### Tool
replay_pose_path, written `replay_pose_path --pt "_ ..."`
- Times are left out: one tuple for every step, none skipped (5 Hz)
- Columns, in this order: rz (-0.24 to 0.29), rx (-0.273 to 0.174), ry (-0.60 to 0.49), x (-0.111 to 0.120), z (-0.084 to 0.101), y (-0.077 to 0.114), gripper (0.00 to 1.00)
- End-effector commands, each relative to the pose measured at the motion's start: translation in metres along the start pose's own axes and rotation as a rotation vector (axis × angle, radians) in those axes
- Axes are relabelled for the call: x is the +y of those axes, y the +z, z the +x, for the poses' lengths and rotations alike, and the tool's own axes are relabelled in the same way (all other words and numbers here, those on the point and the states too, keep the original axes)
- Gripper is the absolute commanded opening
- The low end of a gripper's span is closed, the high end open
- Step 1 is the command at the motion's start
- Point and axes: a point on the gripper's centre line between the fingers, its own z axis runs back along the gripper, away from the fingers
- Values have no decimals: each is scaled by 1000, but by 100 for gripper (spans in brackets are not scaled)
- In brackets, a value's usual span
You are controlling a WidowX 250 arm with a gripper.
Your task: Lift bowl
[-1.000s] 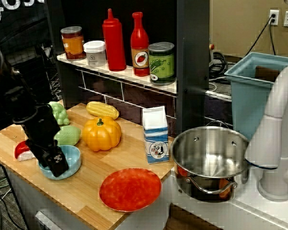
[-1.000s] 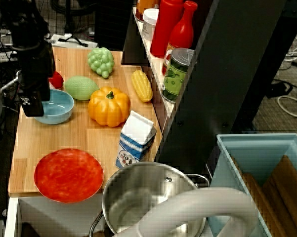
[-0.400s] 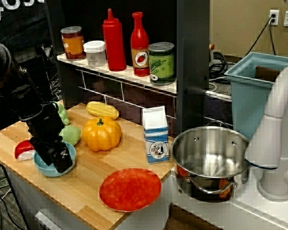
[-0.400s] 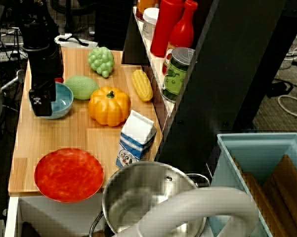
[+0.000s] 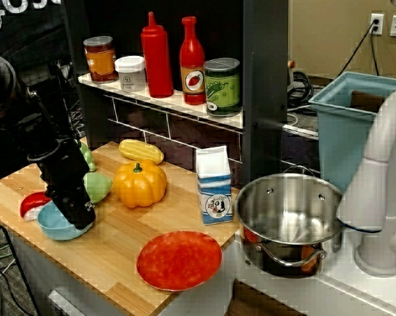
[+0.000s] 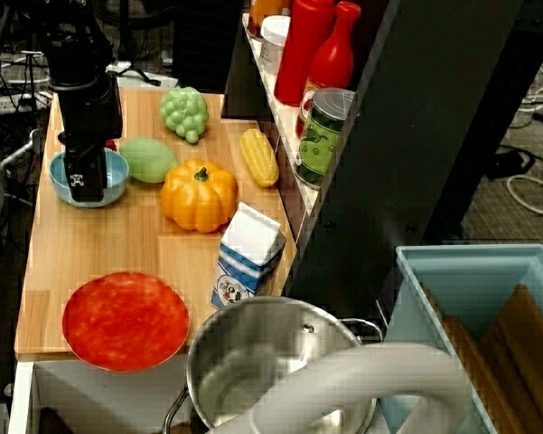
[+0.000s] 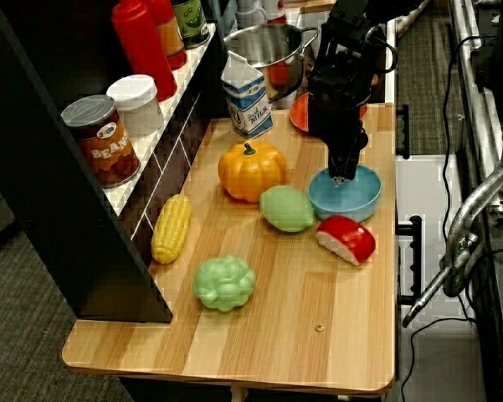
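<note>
Side view: I see the gripper [image 5: 81,217] pinching the light-blue bowl [image 5: 53,225] by its rim.
Bowl: beside the red wedge [image 7: 346,239] on the tabletop [image 7: 301,318].

Bare wooden table [image 6: 99,244] between light-blue plastic bowl [image 6: 65,185] and flat red-orange plate [image 6: 125,319]; green lumpy toy [image 6: 147,160] crowds bowl's far side.

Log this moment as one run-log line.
task: lift bowl | gripper: in small light-blue plastic bowl, jaw state unclear | bowl: beside red wedge, lift unconfirmed

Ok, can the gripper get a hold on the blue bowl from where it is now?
Probably yes: the gripper already reaches down into the bowl at its rim, with nothing between them. Whether it has closed isn't visible.
</note>
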Motion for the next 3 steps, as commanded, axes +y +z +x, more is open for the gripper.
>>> replay_pose_path --pt "31 -46 4 11 2 18 0" --pt "21 -52 5 10 1 24 0" --pt "0 -21 34 15 3 45 0"
